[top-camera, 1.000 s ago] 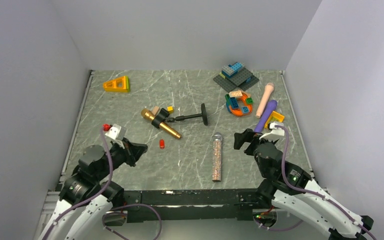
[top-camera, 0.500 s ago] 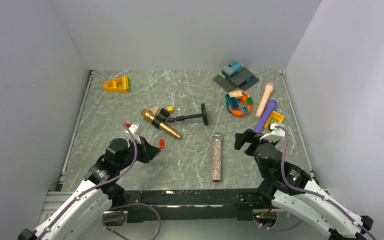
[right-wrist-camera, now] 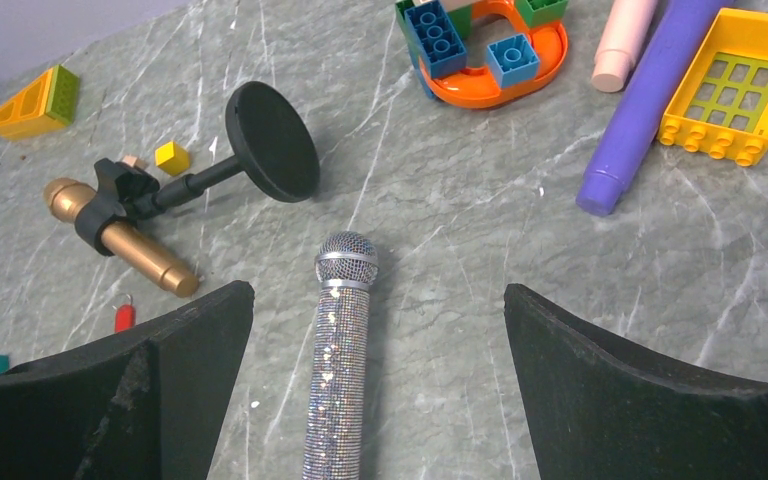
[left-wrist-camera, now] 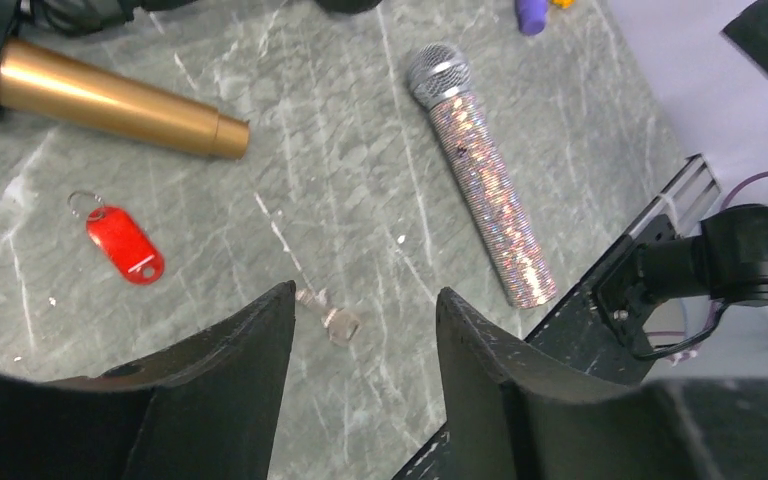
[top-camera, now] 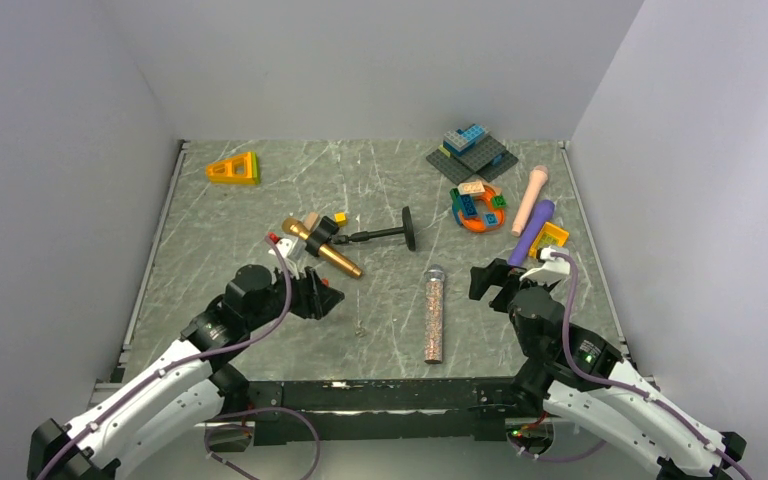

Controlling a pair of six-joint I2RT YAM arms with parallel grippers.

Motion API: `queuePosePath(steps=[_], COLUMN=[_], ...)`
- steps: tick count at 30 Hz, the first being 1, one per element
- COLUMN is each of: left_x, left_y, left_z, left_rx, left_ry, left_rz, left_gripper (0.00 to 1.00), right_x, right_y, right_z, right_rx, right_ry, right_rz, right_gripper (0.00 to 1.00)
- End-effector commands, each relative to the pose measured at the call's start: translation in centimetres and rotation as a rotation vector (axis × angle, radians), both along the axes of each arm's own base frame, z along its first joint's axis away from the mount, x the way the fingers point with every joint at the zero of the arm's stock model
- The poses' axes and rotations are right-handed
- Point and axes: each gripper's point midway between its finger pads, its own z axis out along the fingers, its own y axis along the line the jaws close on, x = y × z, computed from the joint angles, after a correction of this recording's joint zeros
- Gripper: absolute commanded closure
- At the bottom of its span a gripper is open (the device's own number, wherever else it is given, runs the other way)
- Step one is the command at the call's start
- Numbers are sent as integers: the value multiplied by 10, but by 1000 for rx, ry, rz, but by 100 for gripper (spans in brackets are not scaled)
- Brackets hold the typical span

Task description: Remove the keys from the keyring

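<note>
A small silver key [left-wrist-camera: 330, 318] lies flat on the marble table, just beyond my left gripper's [left-wrist-camera: 365, 290] fingertips and nearer its left finger. It shows as a speck in the top view, key [top-camera: 360, 330]. The keyring, a red tag [left-wrist-camera: 125, 247] with a thin wire ring, lies apart to the key's left. My left gripper [top-camera: 328, 299] is open and holds nothing. My right gripper [right-wrist-camera: 377, 290] stands wide open above the table at the right [top-camera: 488, 281], empty.
A glitter microphone [top-camera: 433, 312] lies between the arms. A gold microphone [top-camera: 322, 249] in a black stand [top-camera: 407, 228] lies behind the left gripper. Toy bricks [top-camera: 477, 208], pink and purple cylinders [top-camera: 532, 222] and a yellow brick [top-camera: 234, 168] lie further back.
My left arm has swung forward and right, past the red tag toward the table's middle, and its jaws have gone from shut to open. The right arm has not moved.
</note>
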Motion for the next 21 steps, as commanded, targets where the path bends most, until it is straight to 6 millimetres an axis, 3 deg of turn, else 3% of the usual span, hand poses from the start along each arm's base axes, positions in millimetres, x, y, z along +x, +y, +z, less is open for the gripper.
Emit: queuePosePath(steps=[1, 3, 8, 13, 21], left_x=[6, 4, -3, -14, -35], left_y=[-2, 3, 19, 38, 87], left_z=[46, 53, 72, 95, 115], left_rx=[-47, -42, -16, 14, 146], left_ry=[-109, -123, -157, -195, -268], left_rz=[9, 19, 53, 74, 149], left_gripper=[39, 33, 2, 1, 1], right_x=[-1, -1, -1, 0, 2], right_y=[-2, -2, -1, 0, 18], right_z=[1, 2, 2, 0, -2], right_rx=[-4, -2, -4, -15, -35], right_ry=[-9, -11, -12, -6, -10], right_rz=[3, 3, 7, 12, 101], right_gripper=[0, 0, 0, 0, 0])
